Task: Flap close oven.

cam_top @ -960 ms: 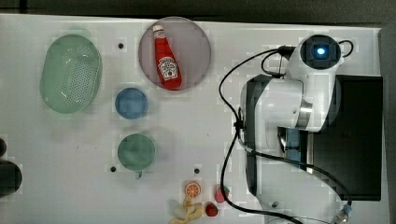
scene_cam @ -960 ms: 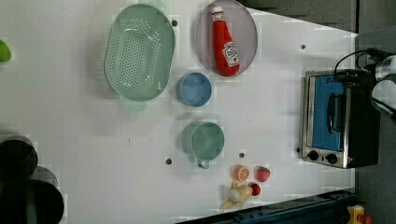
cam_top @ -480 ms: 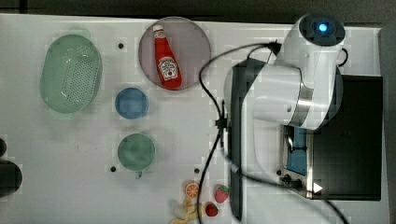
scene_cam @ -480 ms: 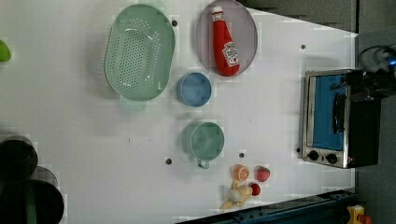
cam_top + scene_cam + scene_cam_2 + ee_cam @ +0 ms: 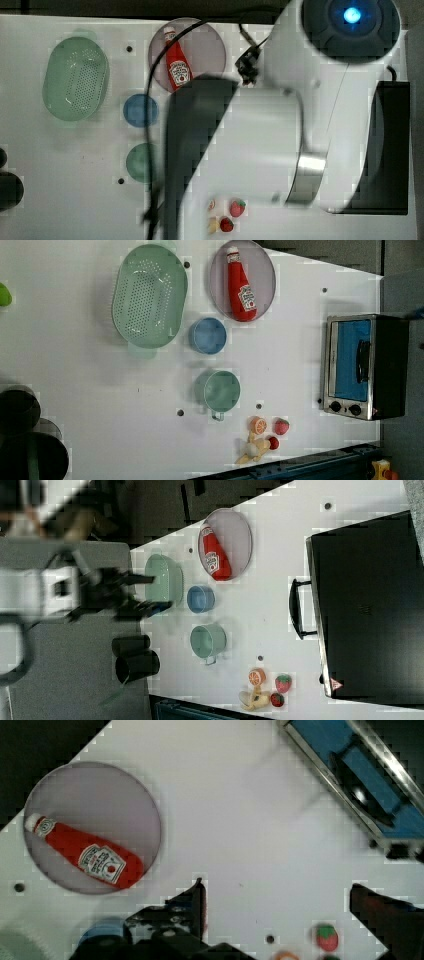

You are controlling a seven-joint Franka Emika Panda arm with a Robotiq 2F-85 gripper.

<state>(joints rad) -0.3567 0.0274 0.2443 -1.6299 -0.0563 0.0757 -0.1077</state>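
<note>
Jaws (image 5: 277, 905) spread wide over white table (image 5: 240, 820), gripping nothing.

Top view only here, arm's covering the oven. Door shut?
Observer: Yes. In the left view the oven has its blue door flat in the silver frame.
Operator: Gripper?
Observer: The wrist view shows the gripper open, nothing between its fingers.
Operator: Near the handle?
Observer: No. In the right view it hangs well away from the handle, out by the green colander.
</note>
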